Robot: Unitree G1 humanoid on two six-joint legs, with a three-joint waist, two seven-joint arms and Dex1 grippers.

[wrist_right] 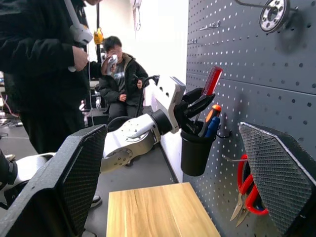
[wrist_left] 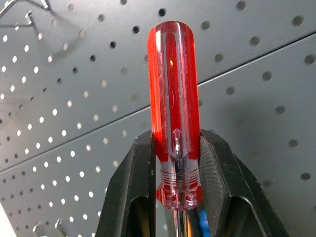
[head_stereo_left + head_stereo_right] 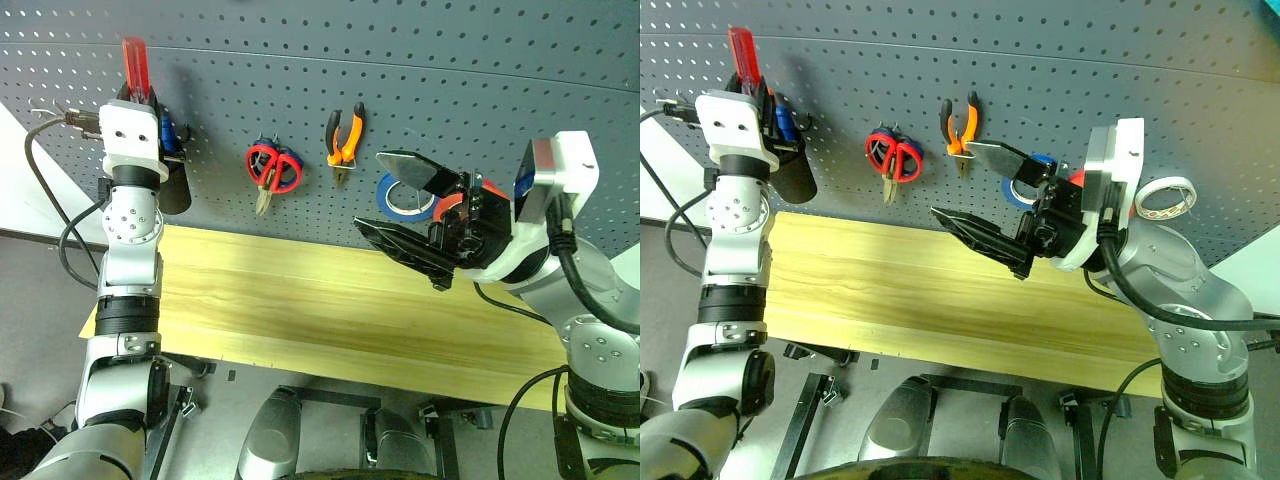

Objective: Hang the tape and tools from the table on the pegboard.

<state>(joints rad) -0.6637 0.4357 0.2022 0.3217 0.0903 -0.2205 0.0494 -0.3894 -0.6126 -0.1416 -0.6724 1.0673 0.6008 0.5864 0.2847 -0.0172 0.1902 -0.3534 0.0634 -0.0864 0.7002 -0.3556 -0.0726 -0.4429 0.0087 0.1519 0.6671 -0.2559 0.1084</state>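
Observation:
My left gripper (image 3: 135, 100) is shut on the slim red-handled screwdriver (image 2: 174, 113), whose handle (image 3: 134, 62) points up against the pegboard (image 3: 400, 60). It hangs just above a black cup (image 3: 175, 185) hooked on the board. Red-handled scissors (image 3: 273, 170) and orange-and-black pliers (image 3: 344, 140) hang on hooks. My right gripper (image 3: 370, 192) is open and empty above the table (image 3: 300, 300). Behind it, a red arc of the tape (image 3: 447, 205) shows on the board, mostly hidden.
A blue roll (image 3: 400, 200) hangs beside the red tape, and a white roll (image 3: 1167, 197) further right. The cup (image 1: 194, 153) holds orange and blue-handled screwdrivers (image 1: 212, 118). Two people (image 1: 44, 59) are to the left, beyond the table's end.

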